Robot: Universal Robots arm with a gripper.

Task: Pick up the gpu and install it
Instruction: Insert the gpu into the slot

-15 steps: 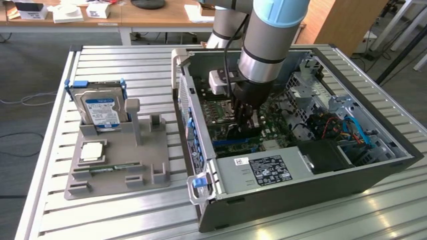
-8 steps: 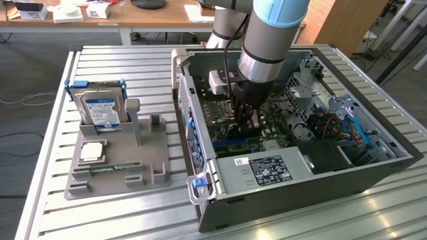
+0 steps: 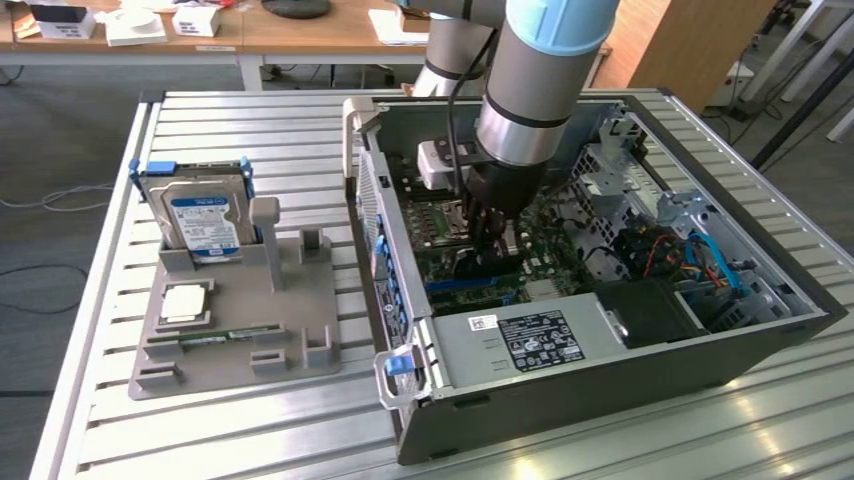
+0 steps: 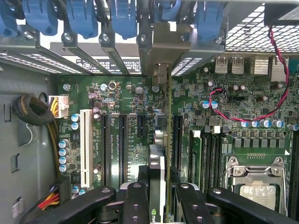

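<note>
Jaws clamped on the gpu (image 4: 157, 164), one finger each side. The gripper (image 4: 158, 192) holds the card edge-on, prob so it can go straight down into a slot. It's inside the case (image 3: 574, 395), right over the mobo (image 4: 131, 95), bracket end toward the blue rear clips (image 4: 112, 21) bc that's where it locks. Can't tell if it's seated. Hdd (image 3: 204, 215) is well apart on the stand (image 3: 240, 335).

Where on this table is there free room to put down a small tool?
Bare slats lie between the grey holder and the near edge, and beyond the hard drive. Inside the computer case it is crowded: the fingers hold the gpu there.
</note>
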